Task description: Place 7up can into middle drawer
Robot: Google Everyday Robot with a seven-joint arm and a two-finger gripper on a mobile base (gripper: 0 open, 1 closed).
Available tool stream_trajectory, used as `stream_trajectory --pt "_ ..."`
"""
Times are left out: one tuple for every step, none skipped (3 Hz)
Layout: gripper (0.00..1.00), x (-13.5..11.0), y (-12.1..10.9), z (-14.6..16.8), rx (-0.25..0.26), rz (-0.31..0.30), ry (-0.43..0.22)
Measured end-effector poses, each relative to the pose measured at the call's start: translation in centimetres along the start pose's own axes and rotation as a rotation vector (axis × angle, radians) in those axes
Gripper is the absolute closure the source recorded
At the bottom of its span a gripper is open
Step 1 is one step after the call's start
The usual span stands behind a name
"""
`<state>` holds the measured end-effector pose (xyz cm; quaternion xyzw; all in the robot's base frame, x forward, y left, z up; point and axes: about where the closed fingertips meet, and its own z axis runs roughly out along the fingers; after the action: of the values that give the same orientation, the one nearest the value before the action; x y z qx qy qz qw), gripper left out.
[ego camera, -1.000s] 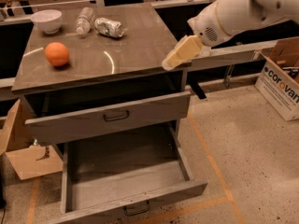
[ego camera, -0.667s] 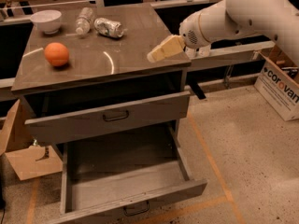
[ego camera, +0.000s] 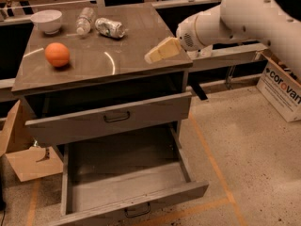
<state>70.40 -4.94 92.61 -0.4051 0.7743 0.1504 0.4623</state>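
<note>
At the front of the room stands the grey cabinet, and the white arm reaches to it from the right side. The middle drawer, the lower of the two, is pulled far out, and as far as I can see its floor has nothing on it. The upper drawer is pulled out only a little.

The gripper hangs now just over the right front part of the cabinet top. One second ago it was more to the right, at the edge of the top, so it has travelled inward, in the direction of the things at the back. I cannot tell if it is wide or narrow, and I see nothing carried in it.

The orange lies at the left front, the white bowl is in the back left corner, and the water bottle is next to the bowl. The 7up can lies on its side at the back, just beside the bottle, in the same place as before and well apart from the gripper.

I judge that the approach has begun but the pick is not yet done. The place for the can is ready.
</note>
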Motion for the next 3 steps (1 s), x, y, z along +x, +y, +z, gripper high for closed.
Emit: stream_trajectory --pt "0.0 -0.9 -1.1 5.5 0.027 0.0 -0.081" --pt "0.0 -2.1 -2.2 10.3 0.038 -0.015 -0.133" --pt "0.0 -3.5 -3.1 14.4 0.031 -0.025 -0.158"
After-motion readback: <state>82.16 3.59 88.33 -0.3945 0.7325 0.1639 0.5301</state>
